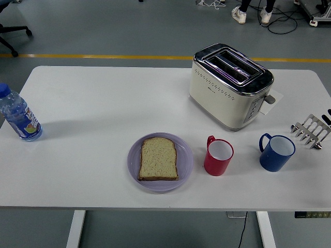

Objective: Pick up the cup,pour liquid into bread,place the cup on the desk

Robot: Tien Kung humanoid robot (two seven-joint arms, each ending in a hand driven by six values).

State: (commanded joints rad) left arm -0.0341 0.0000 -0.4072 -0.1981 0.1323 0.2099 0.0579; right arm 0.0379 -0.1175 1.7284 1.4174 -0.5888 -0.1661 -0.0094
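Red cup (218, 157): upright at lower centre-right of worktop (93, 103), just beside plate (184, 150) bearing bread (158, 158), handy for pouring. Blue cup (276, 152): further right. Toast rack: silver prongs at right edge, empty.

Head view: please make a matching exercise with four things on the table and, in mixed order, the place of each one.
Things:
1. water bottle
2. toaster
3. slice of bread
4. blue cup

Places:
A. on the purple plate
B. at the table's left edge
C. right of the red cup
D. behind the two cups, farther from the robot

Pairs: 1-B, 2-D, 3-A, 4-C
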